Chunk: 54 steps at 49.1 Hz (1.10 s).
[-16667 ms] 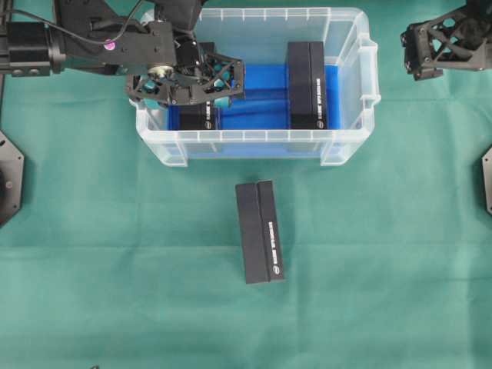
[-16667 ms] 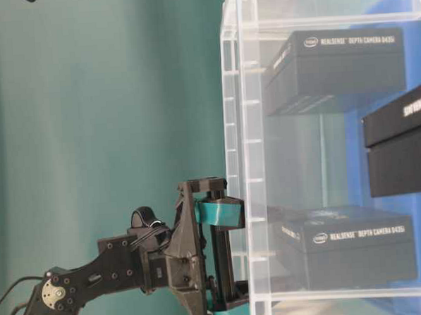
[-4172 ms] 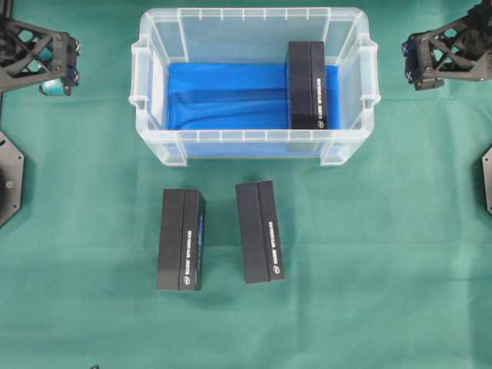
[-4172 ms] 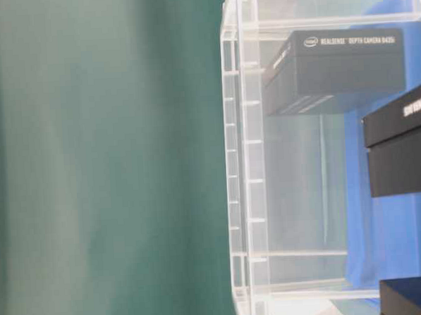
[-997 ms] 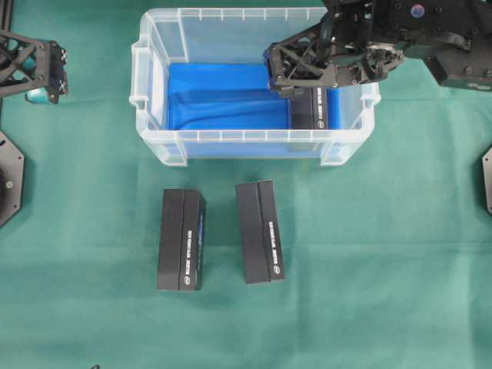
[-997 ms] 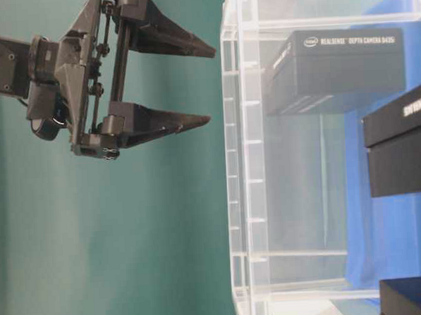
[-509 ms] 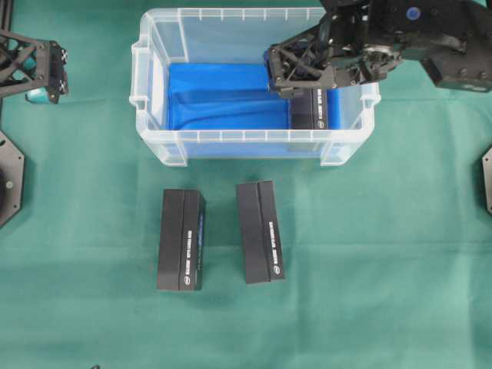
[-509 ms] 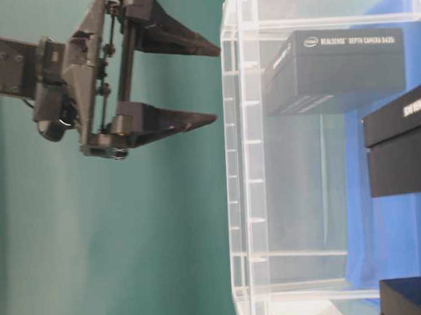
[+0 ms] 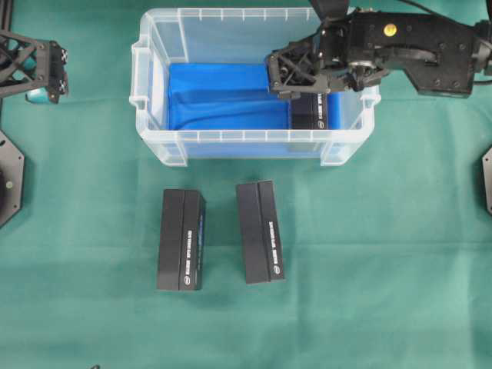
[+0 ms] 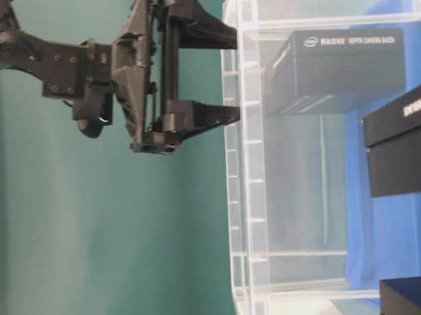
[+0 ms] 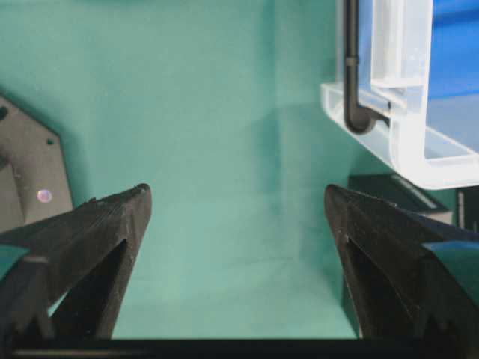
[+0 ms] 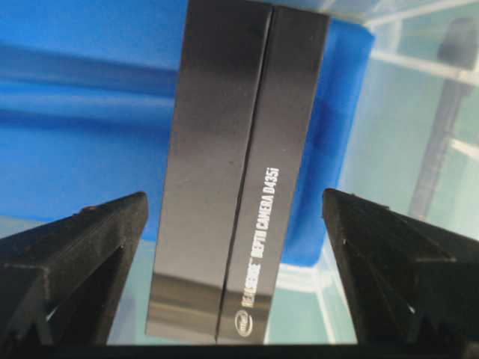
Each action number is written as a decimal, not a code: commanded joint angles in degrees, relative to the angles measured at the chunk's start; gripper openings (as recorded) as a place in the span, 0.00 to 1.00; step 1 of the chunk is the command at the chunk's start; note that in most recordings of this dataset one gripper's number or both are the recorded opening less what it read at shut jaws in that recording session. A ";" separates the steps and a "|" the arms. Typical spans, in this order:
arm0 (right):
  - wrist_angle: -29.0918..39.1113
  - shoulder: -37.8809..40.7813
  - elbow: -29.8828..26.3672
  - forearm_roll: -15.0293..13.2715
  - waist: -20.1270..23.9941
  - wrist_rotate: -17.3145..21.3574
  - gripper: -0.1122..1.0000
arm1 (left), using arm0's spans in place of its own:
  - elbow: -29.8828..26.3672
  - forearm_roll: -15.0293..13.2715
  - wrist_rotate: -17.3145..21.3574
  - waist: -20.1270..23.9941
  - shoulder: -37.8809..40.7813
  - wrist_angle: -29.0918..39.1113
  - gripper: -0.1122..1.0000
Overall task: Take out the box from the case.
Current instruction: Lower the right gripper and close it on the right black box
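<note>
The box (image 9: 314, 111) lies flat at the right end of the case (image 9: 154, 92), long axis running top to bottom of the overhead frame, on blue cloth (image 9: 223, 96); green-covered counter (image 9: 384, 254) beneath; two more boxes (image 9: 182, 240) lie below the case; right tool (image 9: 296, 77) hovers over it, jaws wide, empty; left tool (image 9: 55, 68) wide at upper left.

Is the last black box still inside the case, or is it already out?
Inside. The black box lies on the blue cloth within the case; the right tool is open above it, not gripping.
</note>
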 commanded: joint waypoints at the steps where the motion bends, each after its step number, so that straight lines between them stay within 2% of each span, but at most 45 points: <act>1: -1.93 -0.70 0.35 -0.26 -0.26 0.35 0.94 | -0.53 0.18 0.09 -0.09 -0.18 -0.18 0.98; 21: -5.27 2.02 1.41 -0.26 -0.97 0.79 0.94 | -0.44 0.26 0.09 -0.09 -0.18 -0.44 0.98; 54: -5.27 4.75 1.49 0.18 -1.58 0.88 0.94 | -0.26 0.44 0.09 -0.09 -0.18 -0.70 0.98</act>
